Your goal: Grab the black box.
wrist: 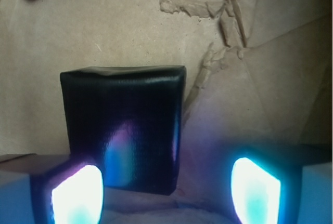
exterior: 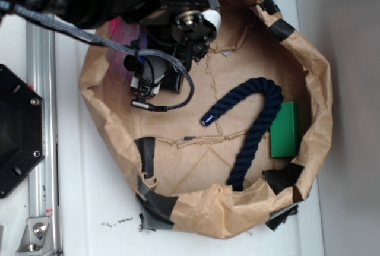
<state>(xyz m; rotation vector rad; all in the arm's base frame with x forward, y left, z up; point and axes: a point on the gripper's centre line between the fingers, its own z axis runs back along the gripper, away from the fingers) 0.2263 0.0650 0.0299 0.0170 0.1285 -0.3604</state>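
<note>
While gripper (wrist: 166, 190) gapes | black box (wrist: 124, 130) glossy, square, puffy-edged

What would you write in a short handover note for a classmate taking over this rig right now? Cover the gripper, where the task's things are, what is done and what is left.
Gripper: open, low over the paper floor, holding nothing; both fingertips glow in the wrist view.
Black box: lies flat on the brown paper just ahead of the fingers, nearer the left one, not yet between them. In the exterior view the arm mostly hides it.
Also in the paper nest: blue rope, its near end reaching mid-nest, and green box, well away on the far side.
Done: approach and lowering.
Left: probably advance so the fingers straddle the box, close, lift.
</note>
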